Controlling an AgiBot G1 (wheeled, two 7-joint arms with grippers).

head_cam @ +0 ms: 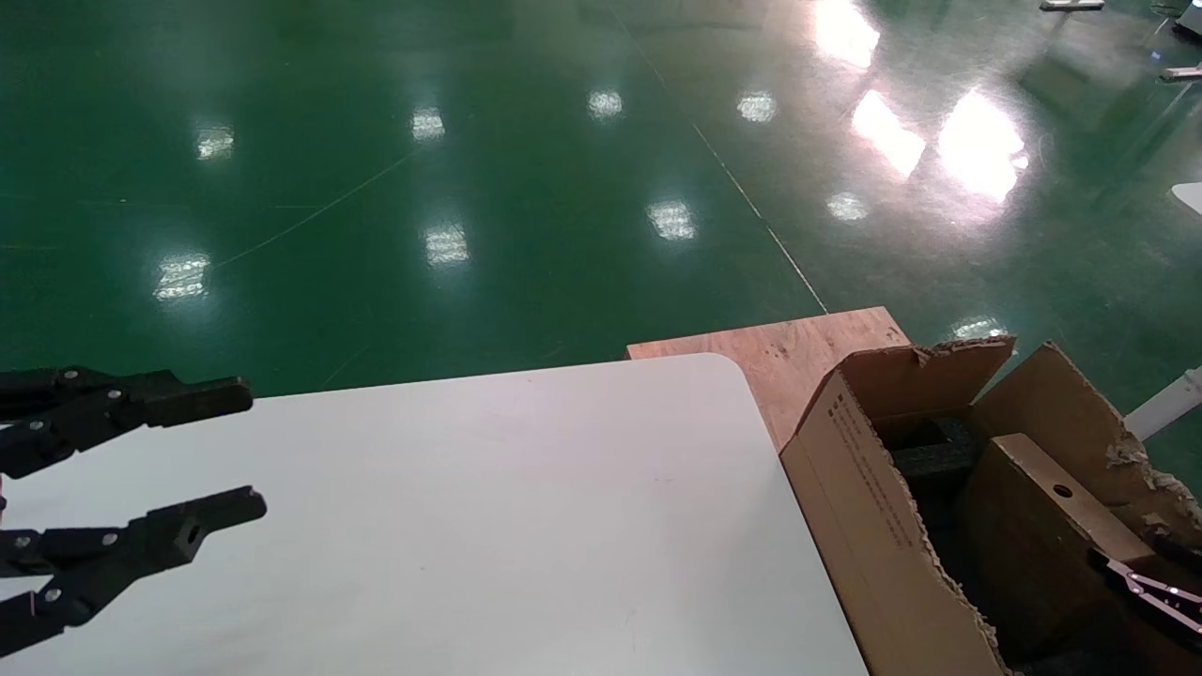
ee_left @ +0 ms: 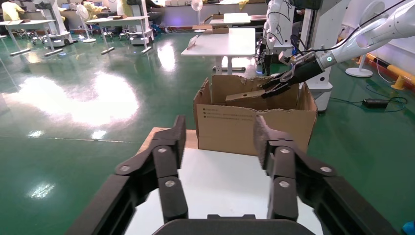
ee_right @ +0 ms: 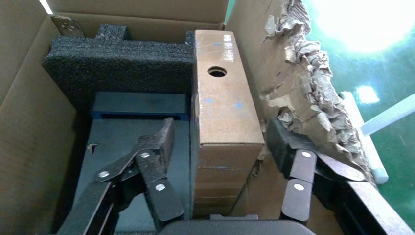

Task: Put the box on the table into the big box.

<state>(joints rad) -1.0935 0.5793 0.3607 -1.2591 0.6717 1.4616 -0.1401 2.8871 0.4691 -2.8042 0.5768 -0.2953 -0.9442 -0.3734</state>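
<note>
Fingers (ee_right: 156,147) of your right gripper (ee_right: 222,147) stand apart inside the large brown corrugated carton with ragged torn flaps (head_cam: 869,526), and the small flat brown box with one round hole in its glossy top (ee_right: 222,112) lies between them; whether the pads touch its sides you cannot tell. Black foam (ee_right: 122,58) sits beyond the fingertips, past the dark tray. Small printed lines run along the carton's side (too fine to read). Your left gripper (head_cam: 221,451) hangs partly open above the smooth white tabletop with rounded corners (head_cam: 470,526), nothing between its fingers, the carton straight ahead of them.
</note>
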